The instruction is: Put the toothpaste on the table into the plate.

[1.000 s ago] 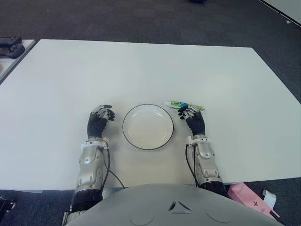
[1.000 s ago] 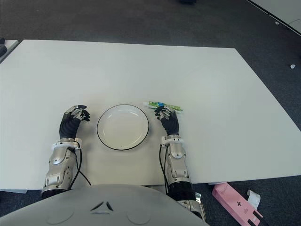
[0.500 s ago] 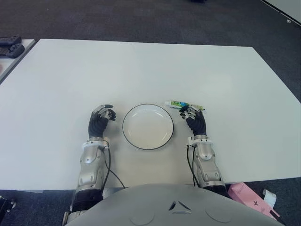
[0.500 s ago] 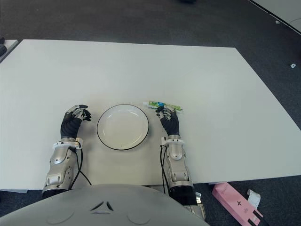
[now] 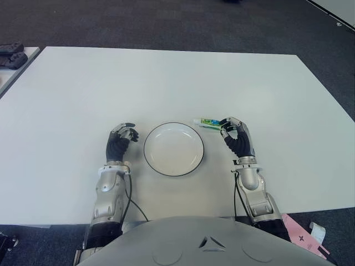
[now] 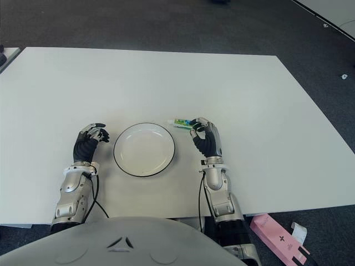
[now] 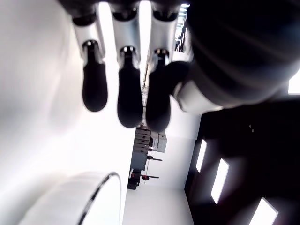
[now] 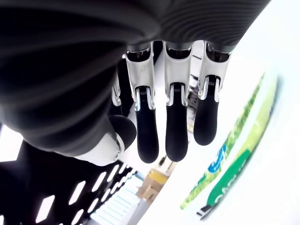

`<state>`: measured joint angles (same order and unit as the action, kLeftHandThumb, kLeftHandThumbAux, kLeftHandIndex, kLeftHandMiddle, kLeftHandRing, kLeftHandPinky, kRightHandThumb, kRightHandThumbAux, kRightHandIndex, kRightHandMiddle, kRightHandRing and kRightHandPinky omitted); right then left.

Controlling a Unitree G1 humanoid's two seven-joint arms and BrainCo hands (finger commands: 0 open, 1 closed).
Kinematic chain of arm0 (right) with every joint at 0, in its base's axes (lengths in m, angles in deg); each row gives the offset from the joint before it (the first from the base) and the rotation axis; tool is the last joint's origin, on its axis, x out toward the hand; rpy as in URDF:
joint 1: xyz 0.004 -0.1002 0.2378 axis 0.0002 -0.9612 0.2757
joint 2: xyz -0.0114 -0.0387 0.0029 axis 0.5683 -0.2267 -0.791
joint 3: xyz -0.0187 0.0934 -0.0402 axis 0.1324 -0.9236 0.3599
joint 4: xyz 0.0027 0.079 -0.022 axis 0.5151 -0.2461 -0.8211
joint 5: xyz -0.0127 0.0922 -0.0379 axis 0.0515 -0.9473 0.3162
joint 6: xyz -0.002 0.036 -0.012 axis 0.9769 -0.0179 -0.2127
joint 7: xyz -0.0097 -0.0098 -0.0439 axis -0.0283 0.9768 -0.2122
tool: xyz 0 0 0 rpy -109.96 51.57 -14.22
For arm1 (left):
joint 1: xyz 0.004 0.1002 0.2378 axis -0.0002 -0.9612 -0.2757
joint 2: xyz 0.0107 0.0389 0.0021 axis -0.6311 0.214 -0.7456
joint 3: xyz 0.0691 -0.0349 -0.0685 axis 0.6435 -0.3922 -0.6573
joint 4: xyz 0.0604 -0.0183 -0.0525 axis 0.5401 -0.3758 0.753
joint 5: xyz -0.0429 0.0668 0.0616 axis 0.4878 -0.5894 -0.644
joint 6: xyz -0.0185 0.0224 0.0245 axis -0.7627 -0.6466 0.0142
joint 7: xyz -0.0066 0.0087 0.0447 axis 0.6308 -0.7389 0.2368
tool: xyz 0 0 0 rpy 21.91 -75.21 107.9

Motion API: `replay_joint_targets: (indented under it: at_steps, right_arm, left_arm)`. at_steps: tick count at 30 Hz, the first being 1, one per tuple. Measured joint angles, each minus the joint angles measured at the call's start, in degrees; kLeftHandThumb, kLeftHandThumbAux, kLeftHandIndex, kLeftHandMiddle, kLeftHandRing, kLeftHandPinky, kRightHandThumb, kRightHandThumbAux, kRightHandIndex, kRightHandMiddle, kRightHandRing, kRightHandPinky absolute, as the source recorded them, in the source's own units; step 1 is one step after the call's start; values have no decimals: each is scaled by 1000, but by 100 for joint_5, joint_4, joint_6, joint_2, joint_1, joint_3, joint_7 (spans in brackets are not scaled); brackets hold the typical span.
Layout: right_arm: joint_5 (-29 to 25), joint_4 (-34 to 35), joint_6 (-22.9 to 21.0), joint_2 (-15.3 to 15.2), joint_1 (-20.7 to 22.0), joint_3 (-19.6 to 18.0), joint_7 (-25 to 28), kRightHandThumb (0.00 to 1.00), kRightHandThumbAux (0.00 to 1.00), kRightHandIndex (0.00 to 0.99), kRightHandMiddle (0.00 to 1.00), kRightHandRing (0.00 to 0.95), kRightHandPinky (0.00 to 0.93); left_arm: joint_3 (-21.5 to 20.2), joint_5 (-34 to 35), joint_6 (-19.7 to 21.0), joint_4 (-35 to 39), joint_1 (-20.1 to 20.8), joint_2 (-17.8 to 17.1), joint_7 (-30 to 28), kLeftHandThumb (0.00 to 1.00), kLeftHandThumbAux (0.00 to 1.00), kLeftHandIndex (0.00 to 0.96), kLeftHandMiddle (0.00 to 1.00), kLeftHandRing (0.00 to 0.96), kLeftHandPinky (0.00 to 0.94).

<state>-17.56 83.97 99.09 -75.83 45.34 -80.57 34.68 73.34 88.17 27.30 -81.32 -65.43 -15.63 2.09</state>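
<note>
The toothpaste point(image 5: 207, 122), a small green and white tube, lies on the white table point(image 5: 166, 83) just right of the plate's far edge. The plate point(image 5: 173, 149) is white with a dark rim and holds nothing. My right hand point(image 5: 228, 128) hovers over the tube's right end and hides it, fingers bent downward. In the right wrist view the fingertips point(image 8: 176, 140) hang beside the toothpaste point(image 8: 234, 159) without closing on it. My left hand point(image 5: 126, 133) shows idle left of the plate, its fingers point(image 7: 129, 101) loosely bent and holding nothing.
A pink box point(image 5: 294, 231) lies on the floor past the table's near right corner. Dark devices point(image 5: 11, 49) sit on a neighbouring table at the far left. Bare white tabletop stretches beyond the plate and to both sides.
My right hand and forearm have shifted to the right and the hand has turned, its fingers now arching over the toothpaste's right end. The tube, plate and left hand have stayed put.
</note>
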Motion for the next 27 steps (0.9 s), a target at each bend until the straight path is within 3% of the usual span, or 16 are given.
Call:
replay_joint_targets:
  at_steps: [6, 9, 13, 19, 27]
  right_arm:
    - [102, 109, -30, -194, 275, -1, 106, 690, 725, 407, 299, 298, 285]
    - [187, 191, -132, -375, 462, 0, 327, 542, 681, 256, 231, 226, 220]
    - [246, 236, -243, -661, 703, -2, 614, 483, 651, 166, 168, 157, 144]
    - [447, 181, -443, -986, 1056, 64, 969, 468, 607, 65, 93, 84, 35]
    - [602, -89, -605, -1380, 1679, 219, 1542, 482, 549, 4, 29, 29, 1]
  left_arm:
    - [1, 25, 6, -3, 6, -7, 0, 707, 722, 434, 601, 588, 565]
    - [1, 45, 1, -9, 11, -7, 0, 707, 722, 434, 601, 589, 568]
    - [1, 51, 1, -21, 26, 6, 0, 707, 722, 433, 601, 591, 572]
    - [-13, 56, 2, -16, 26, 35, 27, 707, 721, 433, 600, 593, 572]
    - [3, 4, 79, 44, 29, 87, 189, 707, 721, 433, 604, 598, 572]
